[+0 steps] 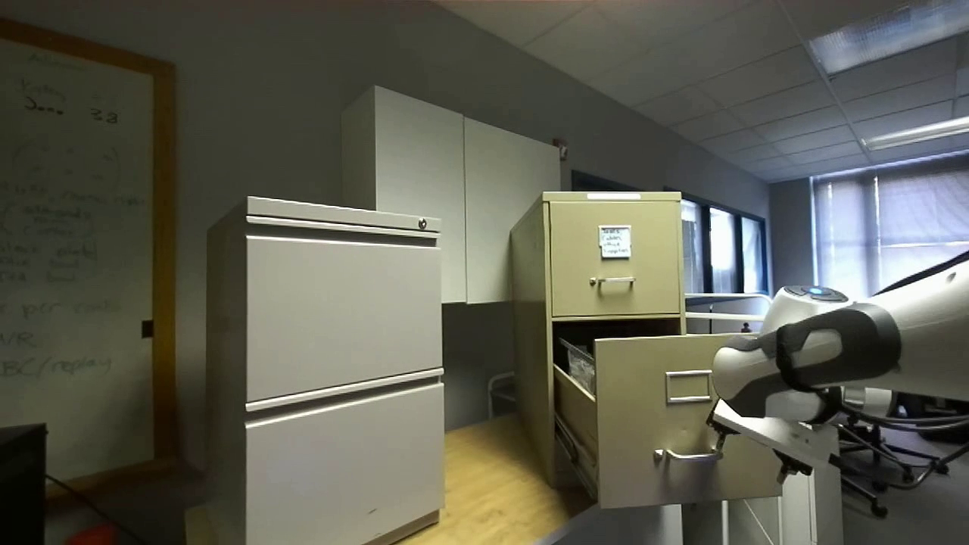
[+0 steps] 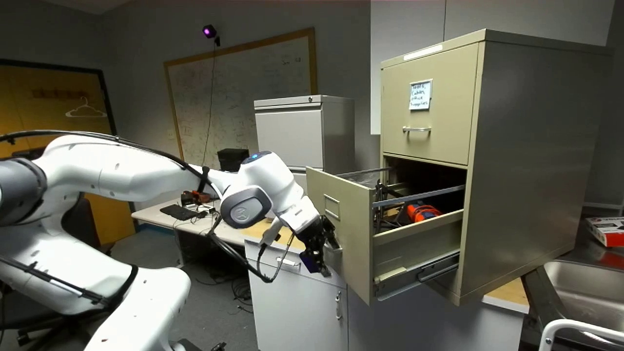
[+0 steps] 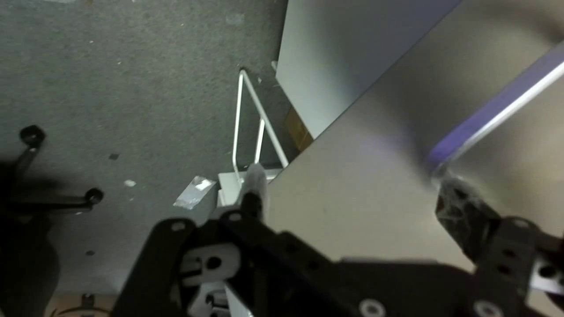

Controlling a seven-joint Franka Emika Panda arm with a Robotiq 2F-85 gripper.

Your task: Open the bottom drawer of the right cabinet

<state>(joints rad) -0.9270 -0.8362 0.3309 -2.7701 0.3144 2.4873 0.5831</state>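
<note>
Two drawers showed in the right cabinet (image 2: 531, 161), a tan one standing on the wooden counter (image 1: 492, 484), and the lower of them — the bottom drawer (image 1: 628, 409) — stood well out on its rails, with the upper drawer (image 2: 434, 97) closed above it. I judged the opening step to be only partly done: in an exterior view the drawer's side and an orange-and-blue item (image 2: 423, 212) inside lay exposed, though nothing showed whether the rails were at their stop. The next move probably called for a further straight pull outward and only then a backing away from the drawer front, with care that no finger caught the handle (image 1: 689, 456) or nudged the drawer inward. The pincer (image 3: 350, 176) was spread wide, its fingers well apart with nothing clamped between them. In the wrist view one fingertip (image 3: 460, 202) met the end of the handle, or came so near that I could not tell contact from a slight gap; whether it hooked behind the bar was hidden. The other finger (image 3: 255, 180) overlapped the edge of the drawer front in that view — gripping nothing, its depth relative to the panel unclear.
</note>
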